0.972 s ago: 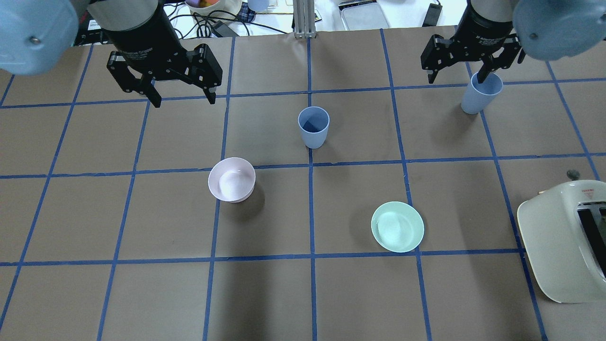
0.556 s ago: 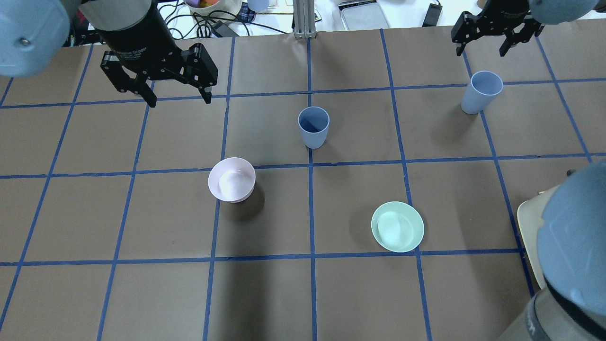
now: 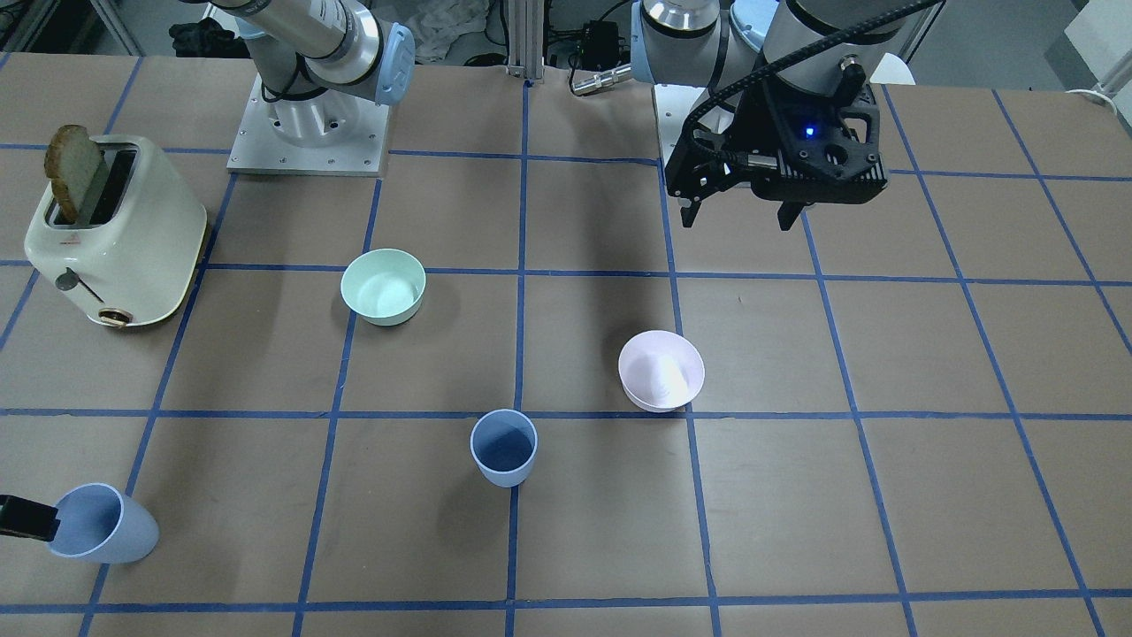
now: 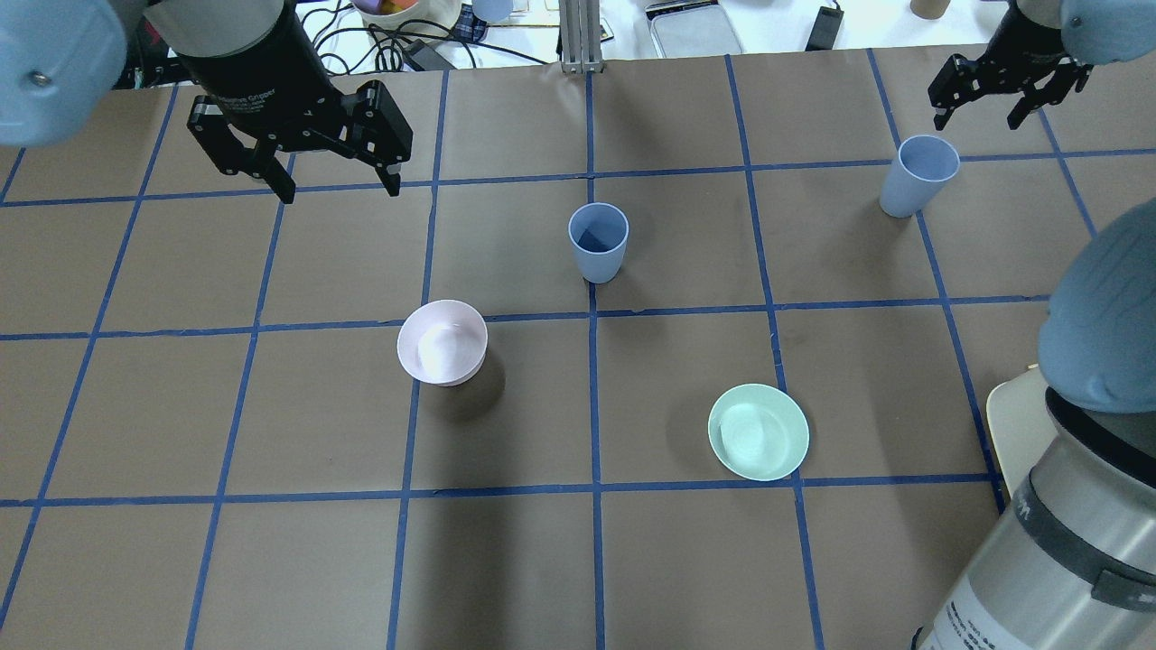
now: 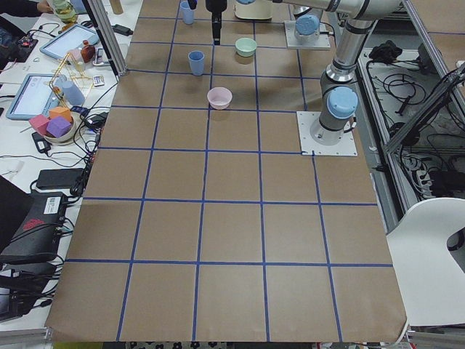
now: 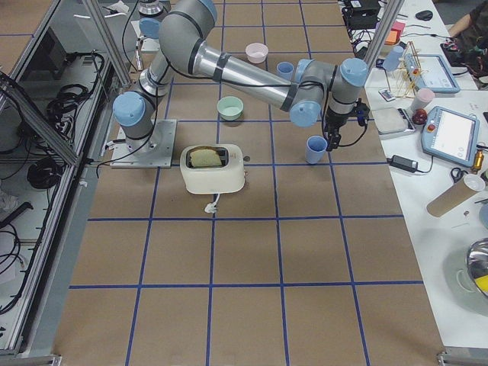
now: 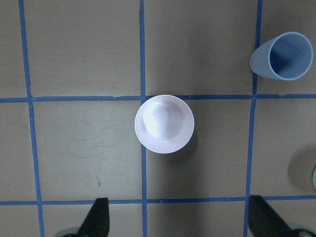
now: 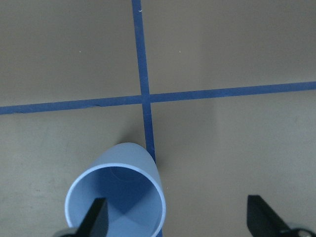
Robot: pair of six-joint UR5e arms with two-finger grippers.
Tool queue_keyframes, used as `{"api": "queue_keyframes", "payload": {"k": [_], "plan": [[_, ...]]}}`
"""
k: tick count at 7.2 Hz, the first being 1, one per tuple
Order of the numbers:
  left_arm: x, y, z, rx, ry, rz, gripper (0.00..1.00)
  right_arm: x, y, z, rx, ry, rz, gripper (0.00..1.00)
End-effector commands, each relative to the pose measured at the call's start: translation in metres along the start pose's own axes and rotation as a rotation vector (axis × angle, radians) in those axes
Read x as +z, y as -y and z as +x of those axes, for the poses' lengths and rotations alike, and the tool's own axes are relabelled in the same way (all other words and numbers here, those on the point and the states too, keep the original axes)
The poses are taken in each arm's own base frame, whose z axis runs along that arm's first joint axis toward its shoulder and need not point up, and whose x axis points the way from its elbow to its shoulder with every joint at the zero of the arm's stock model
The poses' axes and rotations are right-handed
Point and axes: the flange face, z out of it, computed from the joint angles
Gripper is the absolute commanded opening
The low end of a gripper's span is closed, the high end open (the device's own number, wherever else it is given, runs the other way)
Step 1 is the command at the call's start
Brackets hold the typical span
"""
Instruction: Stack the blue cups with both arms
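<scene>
As you are targeting the corner blue cup, your right gripper is hovering spread. So is your left gripper.

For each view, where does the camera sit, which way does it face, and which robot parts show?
Front-facing: across the table, facing the robot, looking down; right arm, left gripper.
Overhead: behind the robot, looking forward and down; left gripper, right gripper.
Exterior left: table end, looking along it; left arm nearest.
Exterior right: opposite end; right arm stretched toward right cup.
Left wrist: straight down at pink bowl; fingertips.
Right wrist: down at right cup; fingertips.
Shared: overhead and front-facing both show middle cup.
</scene>
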Motion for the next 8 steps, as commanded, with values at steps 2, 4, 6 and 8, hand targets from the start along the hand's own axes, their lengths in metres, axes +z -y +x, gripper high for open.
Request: {"api": "queue_keyframes", "payload": {"k": [2,4,6,8], "plan": [[-0.002,-0.001,0.000,0.000,0.000,0.002,1.00,0.030,-0.011,0.002,-0.009,0.018,-0.059,1.00],[-0.002,-0.001,-0.001,-0.001,0.001,0.002,1.00,0.045,-0.009,0.002,-0.009,0.028,-0.069,0.87],[-0.002,-0.001,-0.001,-0.001,0.001,0.002,1.00,0.061,-0.005,0.000,-0.010,0.051,-0.082,0.39],[-0.002,-0.001,-0.001,-0.001,0.000,0.004,1.00,0.055,-0.003,0.000,-0.008,0.058,-0.069,0.03]]}}
